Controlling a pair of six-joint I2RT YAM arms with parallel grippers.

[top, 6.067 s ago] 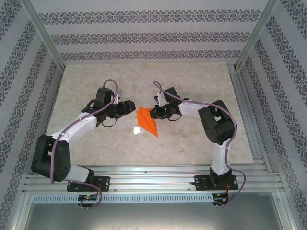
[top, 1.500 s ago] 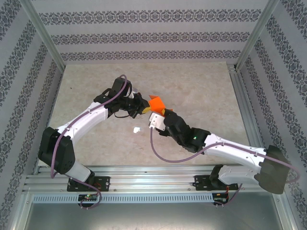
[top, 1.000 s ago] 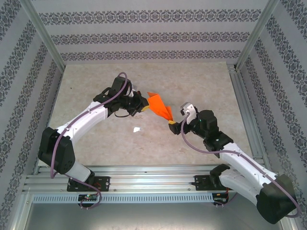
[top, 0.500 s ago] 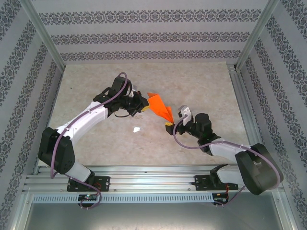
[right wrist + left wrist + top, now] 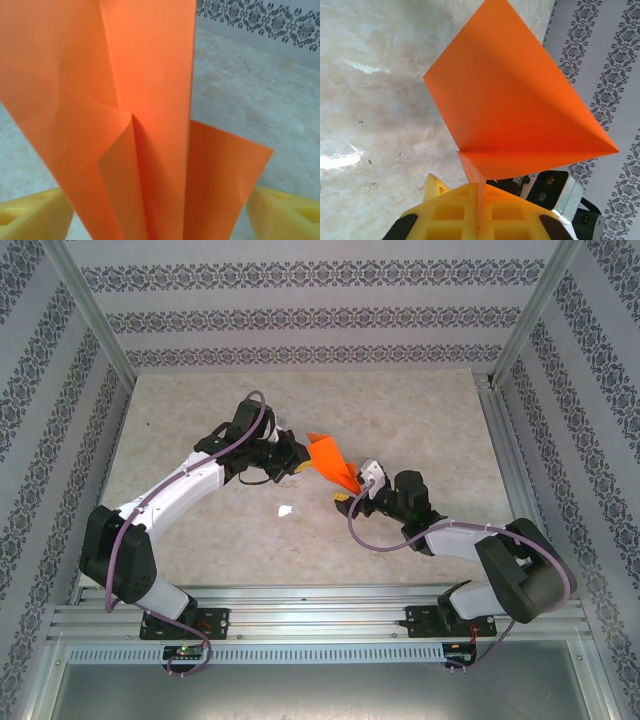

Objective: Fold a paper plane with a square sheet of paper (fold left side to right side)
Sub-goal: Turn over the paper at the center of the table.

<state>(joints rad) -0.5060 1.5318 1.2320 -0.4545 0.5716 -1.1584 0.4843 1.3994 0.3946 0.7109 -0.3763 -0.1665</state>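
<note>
**Item 1: paper plane** (image 5: 332,461)
- Description: bright orange paper, one piece, folded into a pointed wedge with a centre crease.
- Location: above the middle of the tabletop (image 5: 200,420), between the two grippers. The wide end points toward the far left corner and the narrow tip toward the near right corner. Whether the tip touches the surface cannot be told.
- Left wrist view: the plane (image 5: 520,110) shows a broad triangular wing spread above the fingers, with a narrow fold running down from it.
- Right wrist view: the plane (image 5: 125,90) shows as overlapping flaps standing upright, with one crease opening near the middle.

**Item 2: left gripper** (image 5: 300,464)
- Position: at the plane's wide end.
- State: the yellow fingers (image 5: 445,215) are pressed together, and the gripper (image 5: 481,210) is clamped on the plane's narrow lower fold.

**Item 3: right gripper** (image 5: 347,497)
- Position: at the plane's narrow tip, on the near right side of it.
- State: the jaws stand apart, with one yellow finger (image 5: 30,215) at each side of the paper and the gripper (image 5: 160,215) astride it. A sliver of tabletop shows between one pad and the paper. Contact at the other pad cannot be told. No clamp on the plane.

**Item 4: white scrap** (image 5: 285,510)
- Description: small.
- Location: lying on the tabletop toward the near edge from the left gripper, apart from the plane.
</note>
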